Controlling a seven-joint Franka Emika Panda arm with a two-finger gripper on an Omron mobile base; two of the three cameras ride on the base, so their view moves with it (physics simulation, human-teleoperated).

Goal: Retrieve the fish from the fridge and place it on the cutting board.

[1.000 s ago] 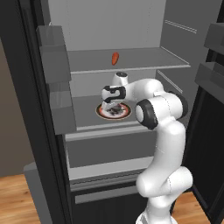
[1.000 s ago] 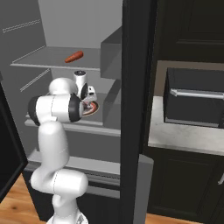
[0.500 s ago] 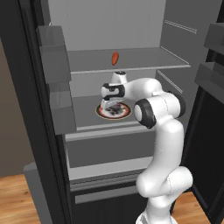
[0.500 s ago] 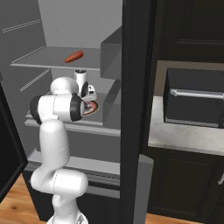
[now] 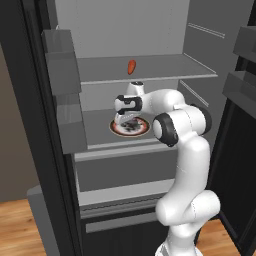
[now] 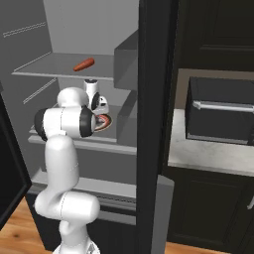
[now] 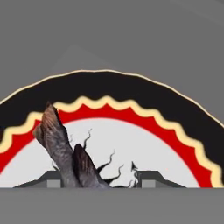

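Note:
The fish (image 7: 59, 144), dark grey and slender, lies on a round plate (image 7: 109, 94) with a black and red rim on the middle shelf of the fridge (image 5: 65, 100). My gripper (image 7: 98, 179) points down at the plate with a tip on each side of the fish; the left tip is against its body and the right tip stands apart from it. In the left base view the gripper (image 5: 125, 119) hangs just over the plate (image 5: 144, 130). In the right base view the hand (image 6: 100, 106) sits over the plate (image 6: 105, 122). The cutting board is out of view.
A small orange-red oblong item (image 5: 131, 66) lies on the shelf above the plate. Grey door bins (image 5: 62, 57) stand at the left. To the right of the fridge, a black appliance (image 6: 221, 109) sits on a pale counter (image 6: 198, 151) over dark cabinets.
The hand has barely moved. The base and the plate have not moved.

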